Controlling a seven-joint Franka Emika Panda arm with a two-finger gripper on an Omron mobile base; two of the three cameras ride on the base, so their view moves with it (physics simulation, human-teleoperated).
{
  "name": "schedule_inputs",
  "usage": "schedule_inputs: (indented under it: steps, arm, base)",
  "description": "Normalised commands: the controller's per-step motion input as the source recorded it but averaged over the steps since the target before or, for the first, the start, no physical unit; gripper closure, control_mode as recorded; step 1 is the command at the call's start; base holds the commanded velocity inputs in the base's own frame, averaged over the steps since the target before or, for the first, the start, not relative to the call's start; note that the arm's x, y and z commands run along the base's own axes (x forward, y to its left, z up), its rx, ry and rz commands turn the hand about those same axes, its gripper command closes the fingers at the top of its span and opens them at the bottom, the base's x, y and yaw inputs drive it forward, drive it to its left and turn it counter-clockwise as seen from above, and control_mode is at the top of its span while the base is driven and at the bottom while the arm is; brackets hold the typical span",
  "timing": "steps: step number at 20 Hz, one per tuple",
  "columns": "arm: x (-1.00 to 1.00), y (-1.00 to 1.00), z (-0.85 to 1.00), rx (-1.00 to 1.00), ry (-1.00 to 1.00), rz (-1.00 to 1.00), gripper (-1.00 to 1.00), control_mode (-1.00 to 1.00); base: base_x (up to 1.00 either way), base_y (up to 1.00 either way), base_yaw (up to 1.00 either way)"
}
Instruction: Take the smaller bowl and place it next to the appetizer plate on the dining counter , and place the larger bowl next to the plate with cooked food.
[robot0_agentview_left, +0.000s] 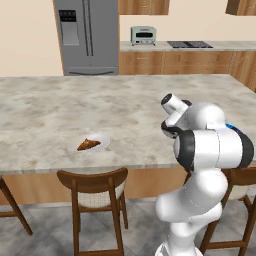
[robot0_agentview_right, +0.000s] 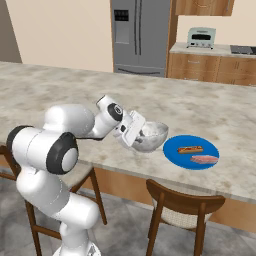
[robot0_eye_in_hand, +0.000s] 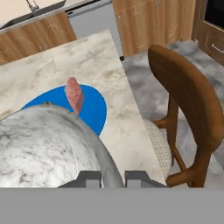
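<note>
**Grey bowl gripped at the counter's near edge**

The bowl (robot0_agentview_right: 150, 135) is wide, deep and round, with a mottled grey-white, stone-like finish veined in darker grey; in the hand view its rim curves thick and smooth between the fingertips. It sits close to the near edge of the counter (robot0_agentview_right: 210, 100), just beside the blue plate (robot0_agentview_right: 182, 146), which lies on the side away from the arm. The plate is flat and bright blue and carries pinkish-orange food (robot0_agentview_right: 204, 159); in the hand view one pink piece shows just past the bowl's rim.

The gripper (robot0_eye_in_hand: 113, 178) is nearly closed, its two fingers pinching the bowl's wall at the rim, one inside and one outside.

Farther along the same near edge, well apart, a small white plate (robot0_agentview_left: 100, 141) holds a brown pastry (robot0_agentview_left: 88, 145). Wooden chairs (robot0_agentview_right: 182, 207) stand below the counter.
</note>
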Motion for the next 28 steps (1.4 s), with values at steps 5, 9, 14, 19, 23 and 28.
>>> schedule_inputs:
  steps: [5, 9, 14, 19, 23, 28]
  arm:
    - [0.61, 0.00, -0.54, -0.04, -0.07, 0.00, 1.00, -1.00]
    - [0.44, -0.04, -0.72, -0.03, -0.12, 0.00, 1.00, -1.00]
    - [0.12, -0.14, -0.73, -0.02, -0.23, 0.00, -1.00, -1.00]
    - [-0.32, 0.03, 0.13, 0.00, -0.37, 0.00, -1.00, -1.00]
    - [-0.30, 0.29, 0.84, 0.02, -0.36, 0.04, -1.00, -1.00]
    - [-0.79, 0.51, 0.98, 0.03, -0.24, 0.13, -1.00, -1.00]
  base:
    - [0.00, 0.00, 0.00]
    - [0.00, 0.00, 0.00]
    - [0.00, 0.00, 0.00]
    - [0.00, 0.00, 0.00]
    - [0.00, 0.00, 0.00]
    - [0.00, 0.00, 0.00]
